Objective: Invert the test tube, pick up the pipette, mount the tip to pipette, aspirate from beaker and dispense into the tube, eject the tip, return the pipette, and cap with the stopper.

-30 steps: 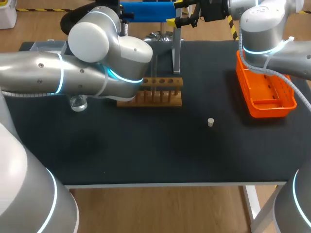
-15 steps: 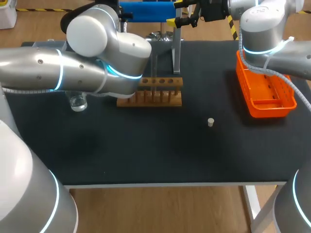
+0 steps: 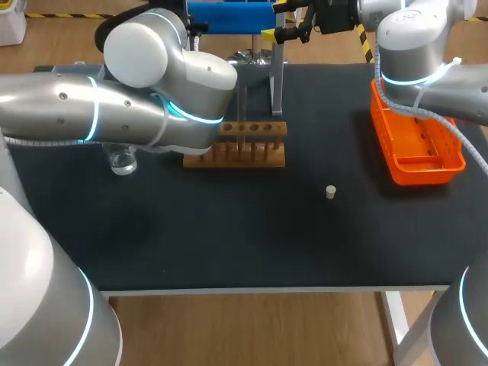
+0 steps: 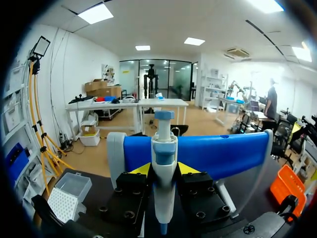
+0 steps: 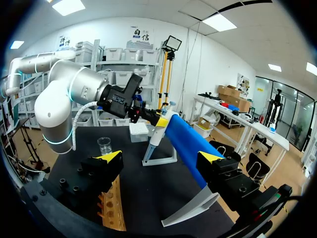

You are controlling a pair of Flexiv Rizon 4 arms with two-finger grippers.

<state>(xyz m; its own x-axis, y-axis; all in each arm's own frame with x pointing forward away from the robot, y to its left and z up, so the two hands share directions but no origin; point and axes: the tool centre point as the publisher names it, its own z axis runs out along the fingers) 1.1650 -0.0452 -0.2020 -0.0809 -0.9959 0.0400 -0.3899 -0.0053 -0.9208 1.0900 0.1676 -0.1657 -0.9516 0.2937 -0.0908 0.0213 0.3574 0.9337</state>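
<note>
Behind my left arm [image 3: 114, 114] sit beaker [image 3: 122, 162] and rack [image 3: 255, 142] — each partly hidden.

No lettering, label or number can be read on the pipette [image 4: 164, 148] clasped between the left gripper [image 4: 164, 169]'s fingers, nor on the tip box [image 4: 69, 196] beside that gripper.

Head view high above, looking down, blue stand [image 3: 229, 19] at the table's [image 3: 229, 236] far edge, left wrist view close against the stand and pipette [image 4: 163, 163], right wrist view farther off, sharing both.
</note>
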